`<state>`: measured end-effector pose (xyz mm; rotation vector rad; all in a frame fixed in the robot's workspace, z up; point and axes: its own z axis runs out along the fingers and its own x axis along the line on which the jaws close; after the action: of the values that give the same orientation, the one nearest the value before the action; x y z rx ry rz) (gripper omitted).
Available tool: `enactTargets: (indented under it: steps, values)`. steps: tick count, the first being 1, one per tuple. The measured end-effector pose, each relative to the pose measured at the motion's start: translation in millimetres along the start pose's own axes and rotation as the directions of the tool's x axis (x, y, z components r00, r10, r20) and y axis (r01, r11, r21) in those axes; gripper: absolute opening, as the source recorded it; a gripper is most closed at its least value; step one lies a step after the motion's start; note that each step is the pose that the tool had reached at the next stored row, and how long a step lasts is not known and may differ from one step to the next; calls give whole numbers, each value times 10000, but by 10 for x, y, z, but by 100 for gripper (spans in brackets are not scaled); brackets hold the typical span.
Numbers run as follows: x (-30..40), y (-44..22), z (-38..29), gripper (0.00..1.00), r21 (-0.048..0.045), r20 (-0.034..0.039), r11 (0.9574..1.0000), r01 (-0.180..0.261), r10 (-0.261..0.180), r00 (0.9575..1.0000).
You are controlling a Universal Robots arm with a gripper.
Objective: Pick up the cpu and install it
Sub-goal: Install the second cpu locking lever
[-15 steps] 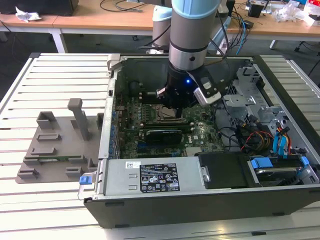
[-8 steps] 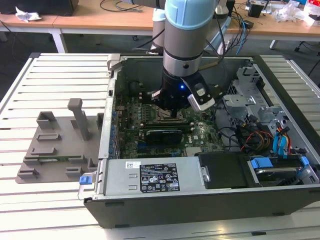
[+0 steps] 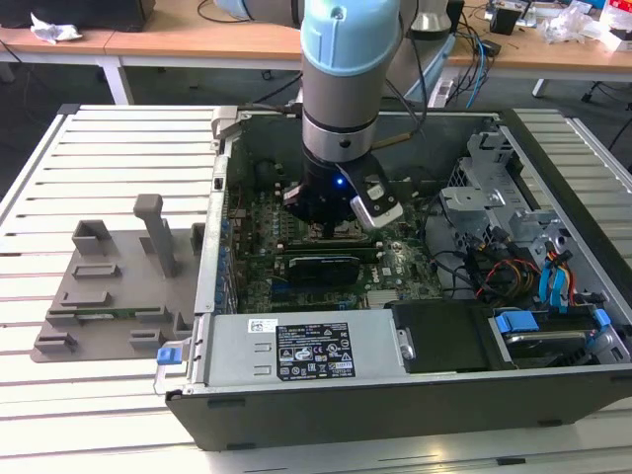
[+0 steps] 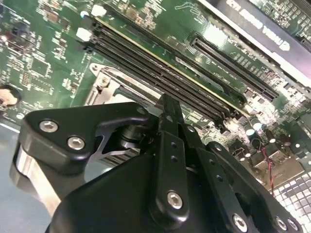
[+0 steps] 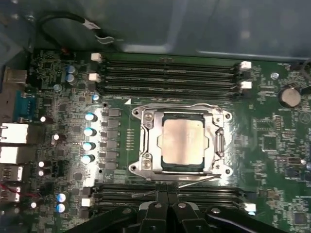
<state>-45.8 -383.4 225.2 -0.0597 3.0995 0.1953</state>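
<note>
The end effector hangs low inside the open computer case, just above the motherboard. In the first wrist view its two black fingers stand pressed together side by side, with no gap between them and nothing held. In the second wrist view the fingers again look closed, their tips near the long memory slots.

Just beyond the fingertips lies the cpu, flat in its socket on the motherboard, its silver-grey top facing up and the metal frame around it. The fingers do not touch it. Rows of memory slots run on the far side of the socket, and another row lies under the fingers.

In the exterior view the end effector points straight down into the case from the pale blue arm, with a small blue light lit above it. Farther out, beside the case on the exterior view's left, a grey fixture plate with raised blocks rests on the slatted white desk.
</note>
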Motion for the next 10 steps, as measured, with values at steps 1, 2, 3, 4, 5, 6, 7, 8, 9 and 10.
enactTargets:
  steps: [1,2,3,4,5,6,7,8,9,10]
  values:
    - [57,-2,23,11,-42,3,10000,-3,3,10000]
    - [77,-1,31,11,-60,4,10000,-3,3,10000]
    - [95,-2,38,11,-58,2,10000,-2,2,10000]
    - [123,-3,55,11,-60,3,10000,-3,3,10000]
    - [145,-4,69,11,-59,3,10000,-2,2,10000]
    - [179,-5,89,11,-64,4,10000,-3,3,10000]
    - [203,-4,106,11,-66,4,10000,-3,3,10000]
    - [238,-3,127,11,-71,3,10000,-3,3,10000]
    - [251,0,138,11,-81,4,10000,-3,3,10000]
    - [261,10,150,11,-96,4,10000,-4,4,10000]
